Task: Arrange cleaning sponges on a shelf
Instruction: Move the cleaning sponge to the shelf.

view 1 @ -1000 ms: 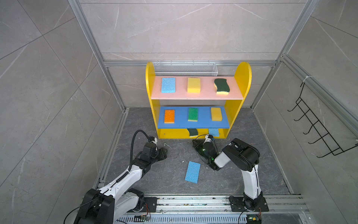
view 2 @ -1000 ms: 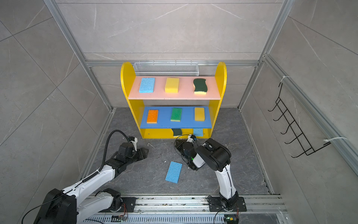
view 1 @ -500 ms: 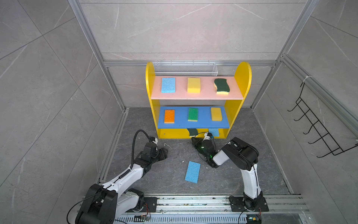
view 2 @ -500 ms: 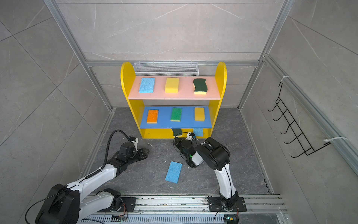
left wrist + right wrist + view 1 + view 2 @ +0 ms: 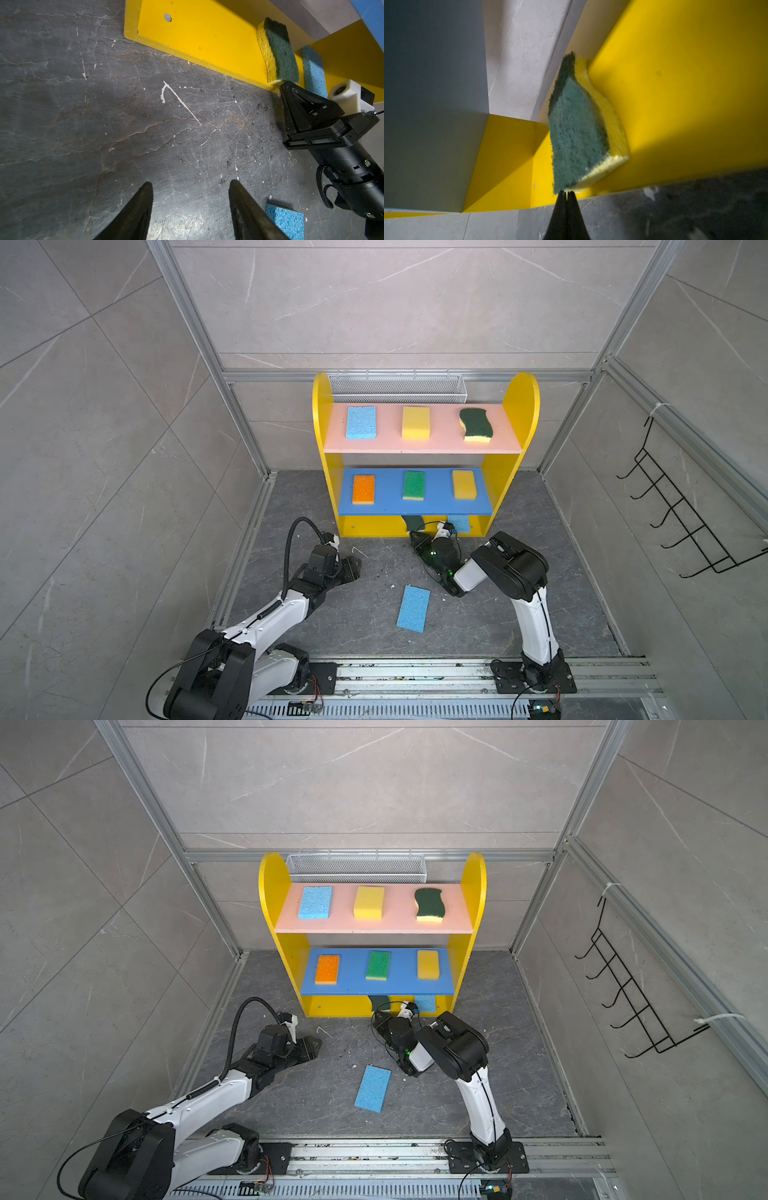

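The yellow shelf (image 5: 322, 427) holds a light blue, a plain yellow and a wavy dark green sponge on its pink board (image 5: 440, 439). An orange, a bright green and a yellow sponge lie on the blue board (image 5: 436, 502). On the yellow base lie a wavy green-on-yellow sponge (image 5: 575, 135) and a light blue one (image 5: 313, 70). My right gripper (image 5: 566, 192) is shut, its tips against the wavy sponge's near end. Another light blue sponge (image 5: 413, 608) lies flat on the floor. My left gripper (image 5: 190, 182) hovers open over bare floor, left of that sponge, with nothing between its fingers.
A white wire mesh basket (image 5: 399, 387) hangs behind the shelf. A black wire hook rack (image 5: 681, 510) is on the right wall. Tiled walls close in both sides, and a metal rail (image 5: 415, 672) carrying both arm bases runs along the front.
My right gripper has crept forward to the shelf's base and the wavy sponge. My left gripper has barely moved. The sponges have not moved.
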`<action>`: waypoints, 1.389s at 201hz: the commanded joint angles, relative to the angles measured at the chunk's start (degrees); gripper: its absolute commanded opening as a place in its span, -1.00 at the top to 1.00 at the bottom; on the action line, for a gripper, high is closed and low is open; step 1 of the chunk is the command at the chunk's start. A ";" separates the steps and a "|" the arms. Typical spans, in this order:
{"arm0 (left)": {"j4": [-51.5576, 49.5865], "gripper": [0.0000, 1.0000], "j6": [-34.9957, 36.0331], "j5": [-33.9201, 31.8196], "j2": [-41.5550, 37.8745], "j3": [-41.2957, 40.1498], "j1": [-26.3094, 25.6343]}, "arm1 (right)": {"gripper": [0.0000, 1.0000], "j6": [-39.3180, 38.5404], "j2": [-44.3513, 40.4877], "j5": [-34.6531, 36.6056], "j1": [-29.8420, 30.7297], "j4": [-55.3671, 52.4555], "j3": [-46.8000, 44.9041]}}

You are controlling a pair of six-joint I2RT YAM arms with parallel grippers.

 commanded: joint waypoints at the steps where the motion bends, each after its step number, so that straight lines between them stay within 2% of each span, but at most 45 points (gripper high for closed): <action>1: 1.37 -0.23 -0.49 0.77 -0.78 -0.40 0.25 | 0.98 0.00 2.11 -0.32 -0.12 -0.11 0.95; 202: -0.23 -0.23 -0.15 -0.16 -2.49 -1.05 0.25 | 0.99 -0.57 4.15 -3.71 0.57 -5.88 6.83; 236: -0.49 -0.23 -0.32 -0.38 -2.92 -1.00 0.25 | 1.00 -0.92 1.61 -2.87 1.10 -6.07 4.14; 279: -2.03 -0.23 -0.29 -1.01 -4.76 -1.09 0.17 | 1.00 -2.04 -5.47 -0.47 2.16 -5.85 -2.55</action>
